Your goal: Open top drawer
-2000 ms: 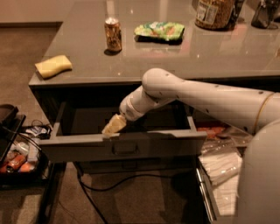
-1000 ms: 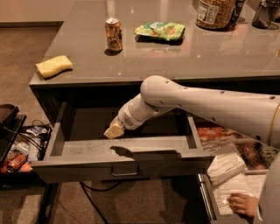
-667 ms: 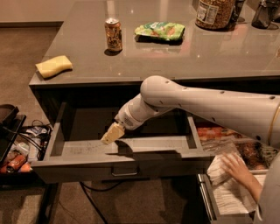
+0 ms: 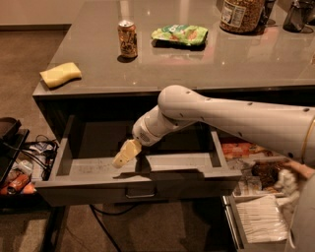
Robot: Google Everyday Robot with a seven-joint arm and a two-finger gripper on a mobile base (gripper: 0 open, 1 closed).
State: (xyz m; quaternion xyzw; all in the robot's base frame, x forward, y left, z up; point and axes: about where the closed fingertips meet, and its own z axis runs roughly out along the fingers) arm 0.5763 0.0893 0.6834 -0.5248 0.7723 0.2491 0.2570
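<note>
The top drawer [image 4: 142, 187] is a wide grey drawer under the counter, pulled well out, with its grey box interior showing and nothing in it. A small dark pull handle [image 4: 140, 195] sits at the centre of its front. My gripper [image 4: 124, 154], with pale yellow fingers, hangs inside the drawer just behind the front panel, left of centre. My white arm reaches to it from the right.
The grey countertop [image 4: 206, 64] holds a yellow sponge [image 4: 60, 74], a drink can [image 4: 127, 39], a green snack bag [image 4: 179, 34] and a jar [image 4: 241, 15]. A white-sided drawer of snack packets [image 4: 256, 197] stands open at the right, with a person's hand [image 4: 290, 179] in it. A cluttered black tray [image 4: 15, 162] sits at the left.
The drawer has slid further out toward the camera with my gripper just behind its front. A person's hand has appeared at the snack drawer on the right.
</note>
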